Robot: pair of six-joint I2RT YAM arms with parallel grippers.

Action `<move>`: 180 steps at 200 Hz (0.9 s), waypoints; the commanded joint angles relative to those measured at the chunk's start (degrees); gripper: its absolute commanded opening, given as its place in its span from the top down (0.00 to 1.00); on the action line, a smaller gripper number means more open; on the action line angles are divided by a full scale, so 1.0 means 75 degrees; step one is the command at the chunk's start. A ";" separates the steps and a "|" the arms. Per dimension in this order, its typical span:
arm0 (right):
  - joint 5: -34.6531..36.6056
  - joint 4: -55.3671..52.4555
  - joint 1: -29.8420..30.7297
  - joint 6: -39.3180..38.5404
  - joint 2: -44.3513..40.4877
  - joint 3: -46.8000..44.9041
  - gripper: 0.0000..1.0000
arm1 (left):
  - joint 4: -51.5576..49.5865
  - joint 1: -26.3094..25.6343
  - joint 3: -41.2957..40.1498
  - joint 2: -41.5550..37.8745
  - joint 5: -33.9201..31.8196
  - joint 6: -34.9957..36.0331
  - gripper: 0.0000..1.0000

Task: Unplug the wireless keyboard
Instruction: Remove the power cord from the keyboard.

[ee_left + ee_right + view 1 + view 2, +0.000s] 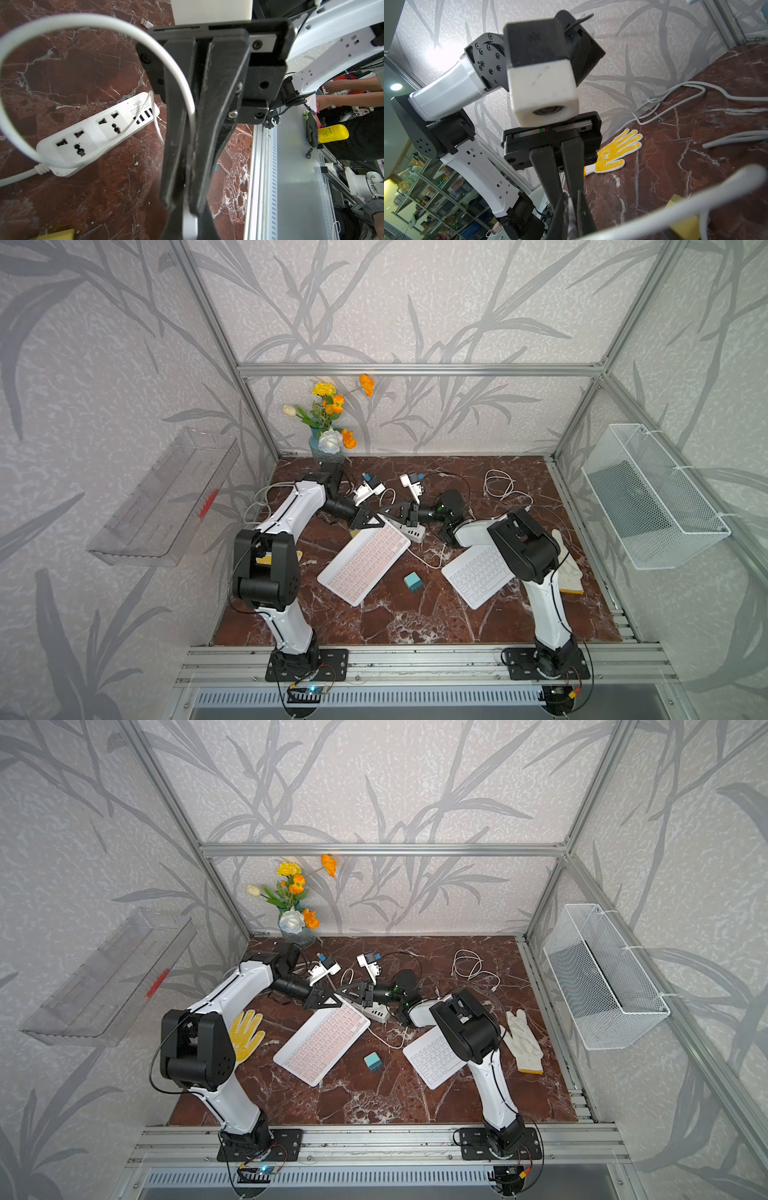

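Note:
The pink wireless keyboard [361, 564] [322, 1044] is held up slanted over mid-table. At its far corner both grippers meet tip to tip. My left gripper [380, 517] [189, 226] is shut on that corner. My right gripper [383, 512] [571, 224] is shut on a white charging cable just beside it. The cable loops back to a USB port of the white power strip [93, 133] [415, 533]. The plug and the keyboard's socket are hidden behind the fingers.
A white keyboard [473, 578] lies partly under the right arm. A teal block [412, 581] sits between the keyboards. A cable coil [498, 485] and a flower vase [328, 448] stand behind. Gloves lie left [245, 1033] and right [523, 1048].

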 commanded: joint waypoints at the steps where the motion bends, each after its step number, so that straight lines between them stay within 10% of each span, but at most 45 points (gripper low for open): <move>1: 0.0181 0.0361 -0.0146 0.0161 0.0007 0.0398 1.00 | -0.0120 0.0074 0.0071 0.0118 0.0138 0.0214 0.98; 37: 0.0203 0.0361 -0.0146 -0.0345 -0.0077 0.0131 0.78 | -0.0535 0.0215 0.0250 0.0300 0.0767 0.0431 0.99; 91: -0.0480 0.0371 -0.0149 -0.0330 0.0008 0.0359 0.87 | -0.0713 0.0358 0.0412 0.0227 0.1203 0.0529 1.00; 180: -0.0642 0.0369 -0.0029 -0.0156 0.0179 0.0605 0.73 | -0.0849 0.0416 0.0539 0.0215 0.1376 0.0541 1.00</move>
